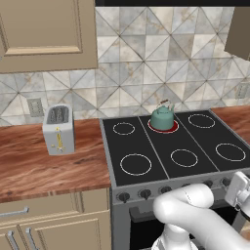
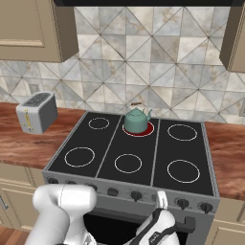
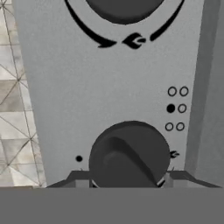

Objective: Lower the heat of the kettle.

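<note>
Hand view: we see a dark round stove knob (image 3: pixel 129 155) close up w/ a raised bar across it, sitting on the grey control panel (image 3: pixel 109 87); gripper (image 3: pixel 127 181) fingertips (image 3: pixel 76 178) flank its lower edge on either side, apparently closed on the knob, though contact itself is hidden. Beside the knob, a six-dot burner diagram (image 3: pixel 176 108) w/ one dot filled. Part of a second knob (image 3: pixel 124 8) at the frame's far edge. Base views: arm reaches low to the stove front, wrist at the knob row (image 2: pixel 136 195). Beyond that, black cooktop (image 2: pixel 134 148) w/ six ring burners. Kettle (image 2: pixel 137 119), teal-green, sits upright on the back-center burner (image 2: pixel 139 129), which glows red. Toaster (image 1: pixel 59 130) on the wood counter (image 1: pixel 44 161), left of stove.
</note>
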